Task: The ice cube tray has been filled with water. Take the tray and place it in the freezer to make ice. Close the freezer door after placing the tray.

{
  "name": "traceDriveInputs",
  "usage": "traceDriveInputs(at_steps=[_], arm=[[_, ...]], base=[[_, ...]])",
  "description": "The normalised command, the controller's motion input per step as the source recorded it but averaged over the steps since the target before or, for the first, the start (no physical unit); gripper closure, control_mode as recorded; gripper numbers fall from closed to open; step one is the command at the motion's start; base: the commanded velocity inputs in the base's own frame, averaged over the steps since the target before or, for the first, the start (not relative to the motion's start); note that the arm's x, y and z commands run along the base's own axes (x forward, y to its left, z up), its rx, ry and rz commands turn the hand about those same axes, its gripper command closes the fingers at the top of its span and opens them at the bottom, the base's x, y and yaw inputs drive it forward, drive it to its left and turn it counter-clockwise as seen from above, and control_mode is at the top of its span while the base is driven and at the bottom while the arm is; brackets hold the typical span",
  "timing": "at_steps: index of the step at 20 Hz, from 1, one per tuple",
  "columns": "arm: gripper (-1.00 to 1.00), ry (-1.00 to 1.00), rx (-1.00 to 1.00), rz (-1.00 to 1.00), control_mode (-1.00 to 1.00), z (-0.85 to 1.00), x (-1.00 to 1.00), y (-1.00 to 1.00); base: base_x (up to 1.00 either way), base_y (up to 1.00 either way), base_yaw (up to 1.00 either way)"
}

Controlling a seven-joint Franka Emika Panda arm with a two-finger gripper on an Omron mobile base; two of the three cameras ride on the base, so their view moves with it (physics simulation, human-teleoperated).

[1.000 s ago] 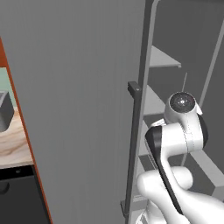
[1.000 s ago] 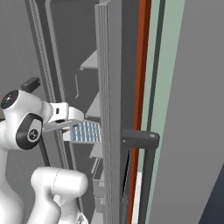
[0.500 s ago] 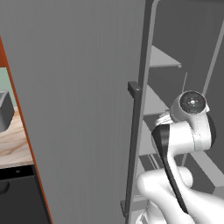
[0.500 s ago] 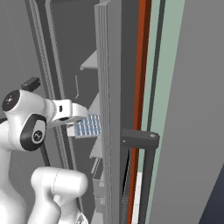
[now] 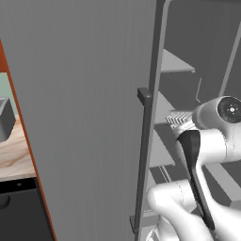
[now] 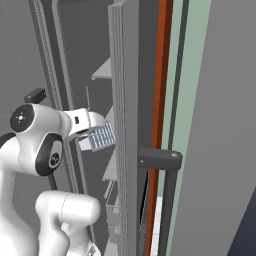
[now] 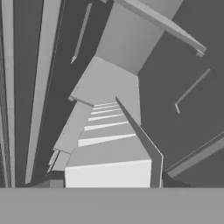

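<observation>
The tool (image 6: 91,131) is clenched on one end of the ice cube tray (image 6: 101,137), which juts out past it — pale-blue cells showing in the right base view, ribbed edge (image 5: 180,117) visible in the left base view. The tray hangs inside the open freezer (image 5: 197,42), held above one of the pale grey shelves (image 7: 111,89), near the compartment's middle height. The freezer door (image 5: 84,108) stands swung wide open, its vertical bar handle (image 5: 143,155) facing away from the arm. Left of the door, a wooden worktop (image 5: 14,155) shows at the edge.
</observation>
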Motion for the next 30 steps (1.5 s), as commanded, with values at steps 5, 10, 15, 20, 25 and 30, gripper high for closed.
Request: traceDriveInputs(at_steps=[5,10,15,20,25,30], arm=[[1.00,0.00,-0.06,0.16,-1.00,0.00,-0.01,0.00],[1.00,0.00,-0.11,0.15,-1.00,0.00,0.00,0.00],[1.00,0.00,-0.15,0.13,-1.00,0.00,0.00,0.00],[1.00,0.00,-0.16,0.12,-1.00,-0.04,0.00,0.00],[1.00,0.00,-0.15,0.12,-1.00,-0.02,0.00,0.00],[1.00,0.00,-0.12,0.15,-1.00,0.00,0.00,0.00]], base=[[0.00,0.00,0.00],[0.00,0.00,0.00],[0.00,0.00,0.00],[0.00,0.00,0.00],[0.00,0.00,0.00],[0.00,0.00,0.00]])
